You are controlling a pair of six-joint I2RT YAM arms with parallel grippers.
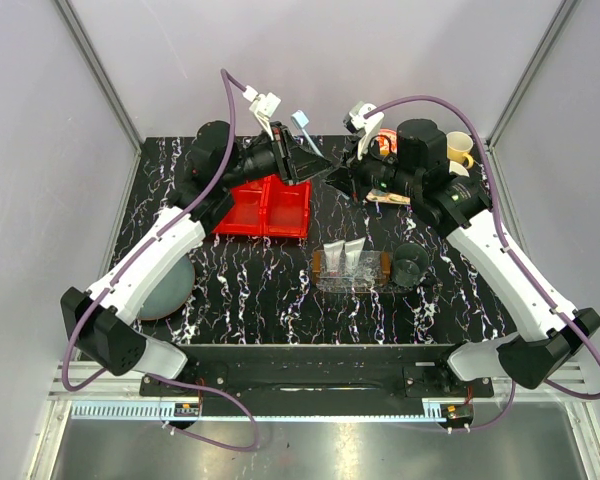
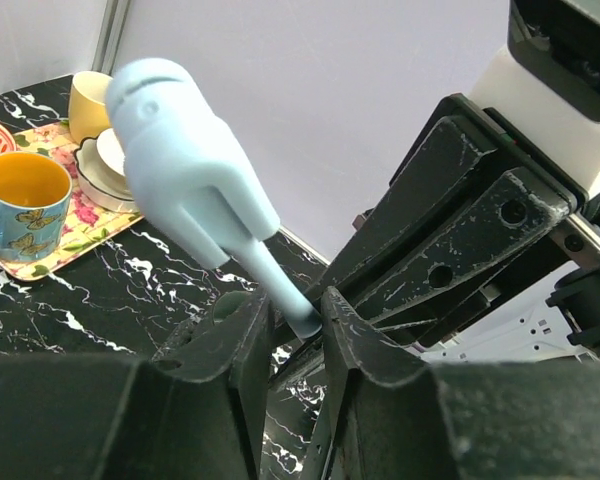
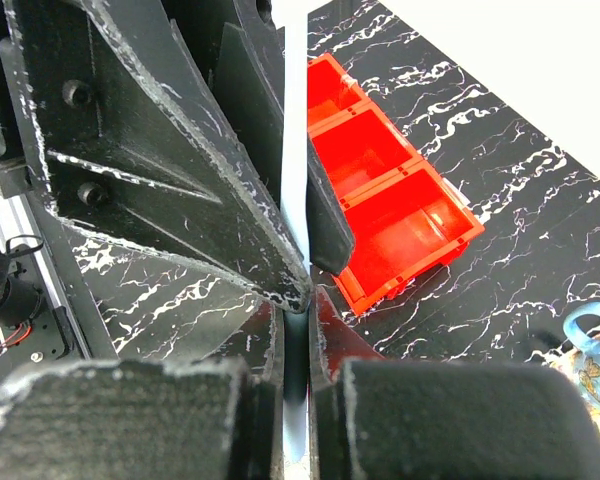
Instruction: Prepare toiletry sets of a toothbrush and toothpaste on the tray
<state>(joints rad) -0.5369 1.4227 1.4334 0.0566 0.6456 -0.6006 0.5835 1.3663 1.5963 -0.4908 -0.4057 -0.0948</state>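
Observation:
The pale blue toothbrush (image 1: 301, 120) is held at a slant above the back of the table, head up. In the left wrist view its head (image 2: 180, 160) is large and its handle runs down between my fingers. My left gripper (image 1: 305, 165) is closing on the handle. My right gripper (image 1: 337, 178) meets it tip to tip and is shut on the same handle (image 3: 296, 150), lower down. The clear tray (image 1: 384, 268) with orange-brown ends lies mid-table. Two white toothpaste tubes (image 1: 332, 257) (image 1: 357, 257) lie side by side in it.
Red bins (image 1: 270, 208) sit under the left gripper, also in the right wrist view (image 3: 390, 190). A floral tray with mugs (image 2: 50, 235) stands at the back right, with a yellow mug (image 1: 460, 150). A black round object (image 1: 412, 265) lies right of the clear tray. A grey bowl (image 1: 170, 285) sits left.

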